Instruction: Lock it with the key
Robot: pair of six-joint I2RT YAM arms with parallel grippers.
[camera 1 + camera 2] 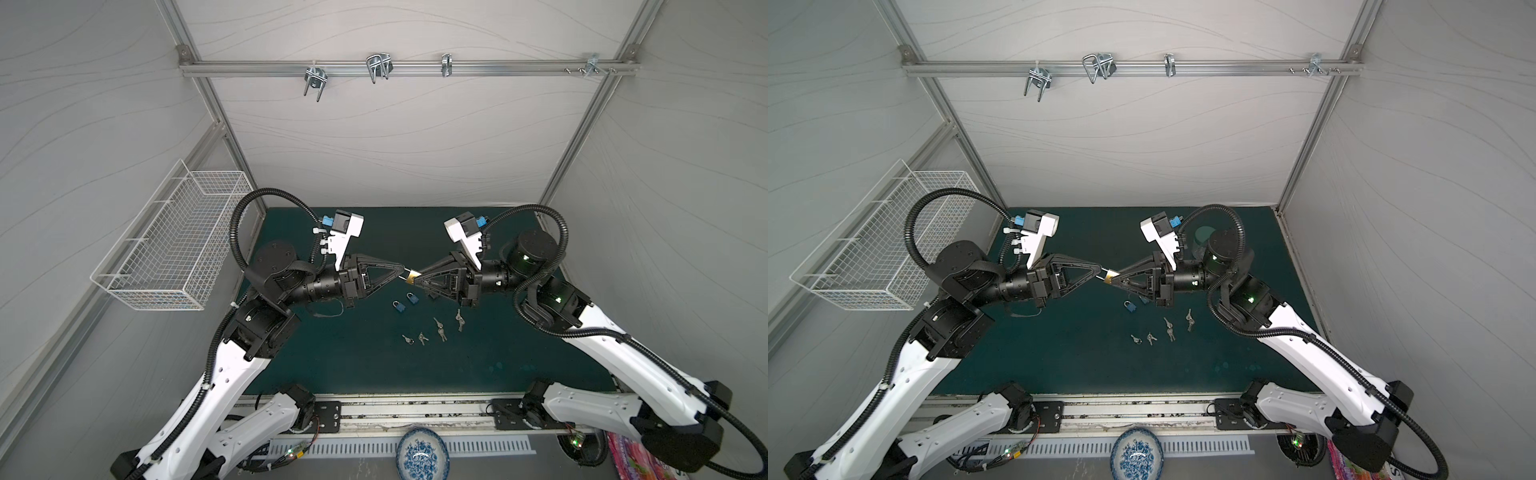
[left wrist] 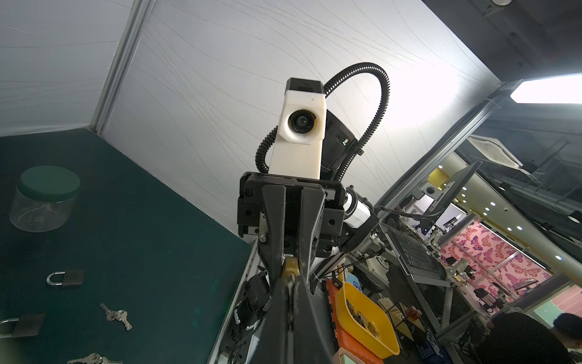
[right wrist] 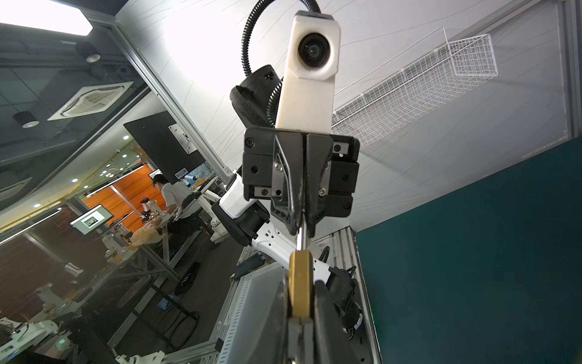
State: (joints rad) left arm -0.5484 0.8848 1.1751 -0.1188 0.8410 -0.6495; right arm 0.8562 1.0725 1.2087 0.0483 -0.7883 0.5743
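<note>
Bench: dark green mat in a white-walled booth, with a wire basket [image 1: 174, 249] on the side wall, well apart from the work.
Padlock: the brass padlock [image 3: 300, 283] is in the air over the middle of the bench, off the mat, held between the two hands.
Right hand [image 1: 417, 277]: clamped on the padlock's brass body, with a finger on each flat face.
Left hand [image 1: 401, 273]: fingers pressed together on the shackle [image 3: 301, 234], the bright stem rising from the body. Its tips nearly meet the other hand's.
Keys: small bunches of keys [image 1: 439, 328] lie on the mat below. None is held, and none shows in the padlock.
Nearby: two blue padlocks [image 1: 399, 306] lie on the mat near the keys. A jar [image 2: 47, 198] stands well off.
Unclear: whether the shackle is seated or sprung. The keyhole end is hidden inside the grip.
Step, as I judge it: seating the shackle before any key is used.
Doing it well: push straight along the stem without twisting, and keep the body clamped hard so it cannot pivot. Free the left hand only once the shackle is home, then fetch a single key by its bow.
Risk: the right fingers may cover the keyhole, so a regrip could be needed.
</note>
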